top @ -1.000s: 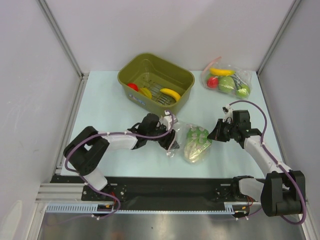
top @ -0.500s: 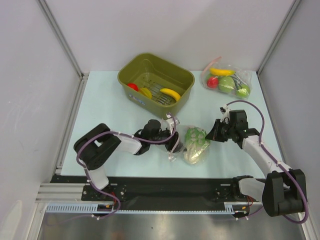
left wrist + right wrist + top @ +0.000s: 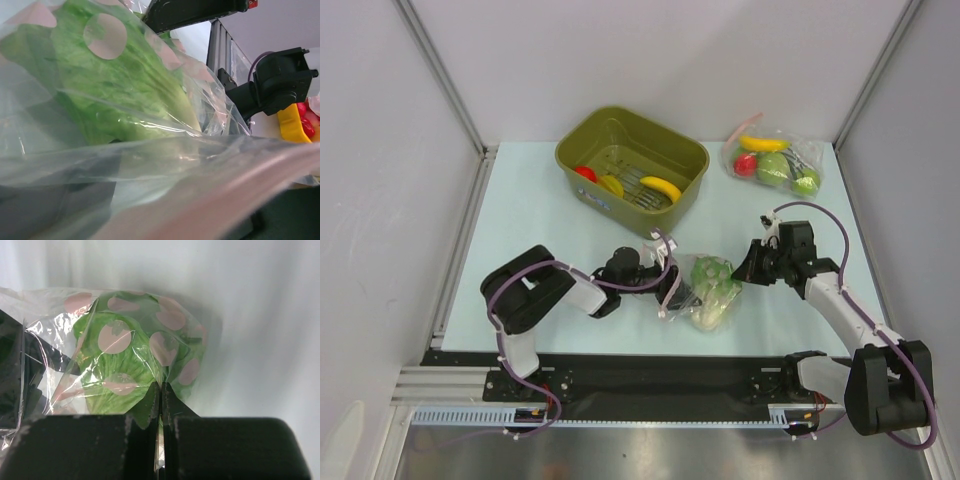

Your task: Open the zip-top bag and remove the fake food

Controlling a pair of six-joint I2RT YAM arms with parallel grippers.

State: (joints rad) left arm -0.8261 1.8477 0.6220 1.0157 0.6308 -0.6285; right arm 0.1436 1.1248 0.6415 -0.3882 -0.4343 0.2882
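since a second ago your left arm's elbow has swung right and the left gripper (image 3: 673, 288) has pushed in through the open mouth of the zip-top bag (image 3: 700, 310). film covers the left wrist lens, so you cannot tell how its jaws stand. your right gripper (image 3: 161, 399) is pressed together, pinching the bag's right corner. the cabbage (image 3: 712, 280) lies inside the bag, between both grippers, on the table (image 3: 540, 230).
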